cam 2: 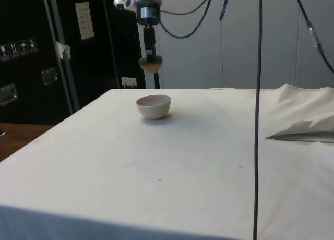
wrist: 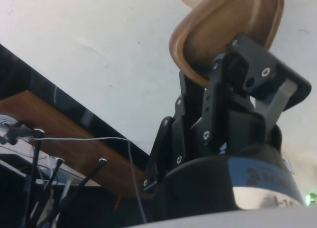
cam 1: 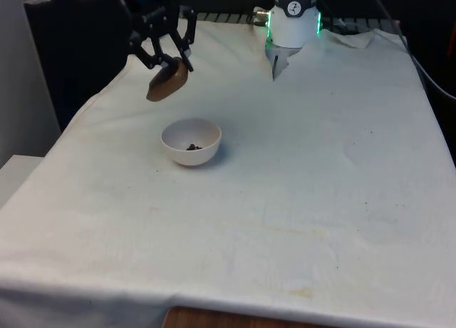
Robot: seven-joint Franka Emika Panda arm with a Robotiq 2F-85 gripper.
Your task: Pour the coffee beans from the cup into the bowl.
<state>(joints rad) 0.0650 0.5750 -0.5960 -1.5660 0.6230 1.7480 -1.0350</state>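
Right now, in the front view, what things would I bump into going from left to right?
Brown cup held in the gripper → white bowl with coffee beans → robot base.

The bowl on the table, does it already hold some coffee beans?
Yes, a few dark beans lie at the bottom of the white bowl.

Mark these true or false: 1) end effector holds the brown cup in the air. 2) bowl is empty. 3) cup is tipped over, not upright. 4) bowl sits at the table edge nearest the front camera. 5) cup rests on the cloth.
1) True. The end effector is shut on the brown cup, above the table.
2) False. The bowl has a few dark beans in it.
3) True. The cup is tilted well over.
4) False. The bowl sits towards the far half, on the front view's left.
5) False. The cup hangs clear above the white cloth.
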